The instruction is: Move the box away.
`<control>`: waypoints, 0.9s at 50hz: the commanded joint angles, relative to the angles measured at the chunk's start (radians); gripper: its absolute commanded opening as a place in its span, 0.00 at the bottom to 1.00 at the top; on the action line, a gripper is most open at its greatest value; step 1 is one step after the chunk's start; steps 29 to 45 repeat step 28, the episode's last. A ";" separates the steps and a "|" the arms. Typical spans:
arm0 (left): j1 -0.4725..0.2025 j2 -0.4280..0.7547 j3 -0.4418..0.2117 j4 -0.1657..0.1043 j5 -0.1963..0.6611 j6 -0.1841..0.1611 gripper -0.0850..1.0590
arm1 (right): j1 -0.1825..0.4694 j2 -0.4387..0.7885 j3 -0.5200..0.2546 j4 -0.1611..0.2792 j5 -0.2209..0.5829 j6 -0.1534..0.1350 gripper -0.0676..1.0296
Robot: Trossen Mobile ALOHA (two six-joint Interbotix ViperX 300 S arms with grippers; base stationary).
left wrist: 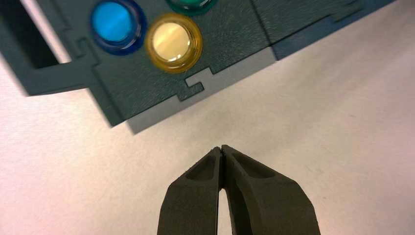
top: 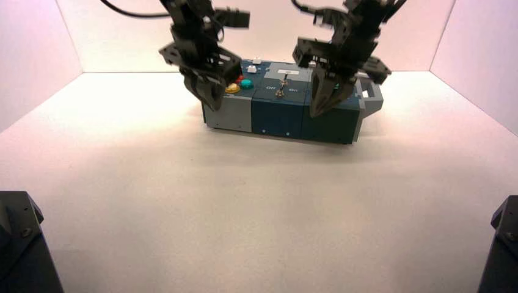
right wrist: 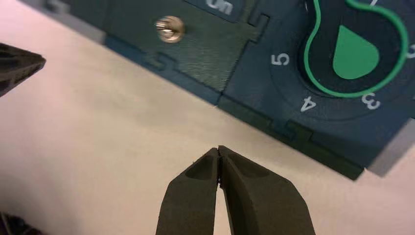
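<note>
Left gripper (top: 213, 108): clenched on nothing, by our box's near left | right gripper (top: 315, 114): likewise clenched, before its near right side | box (top: 278, 117): far part of table (top: 244, 201), seemingly touched by neither

Box (top: 278, 119) behind bare tabletop (top: 244, 201)

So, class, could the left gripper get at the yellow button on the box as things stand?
Probably yes: the left gripper hovers just off the box's near edge, and nothing shows between its tips and the yellow button.
</note>
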 commanded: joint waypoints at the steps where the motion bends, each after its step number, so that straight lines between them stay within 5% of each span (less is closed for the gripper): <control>1: 0.005 -0.092 0.021 -0.008 0.000 -0.008 0.05 | 0.023 -0.086 -0.003 0.003 0.006 -0.006 0.04; 27: -0.003 -0.253 0.143 -0.011 -0.020 -0.021 0.05 | 0.146 -0.166 -0.003 0.002 0.002 -0.002 0.04; 45: -0.003 -0.256 0.146 -0.011 -0.021 -0.021 0.05 | 0.146 -0.166 -0.003 0.002 0.002 -0.002 0.04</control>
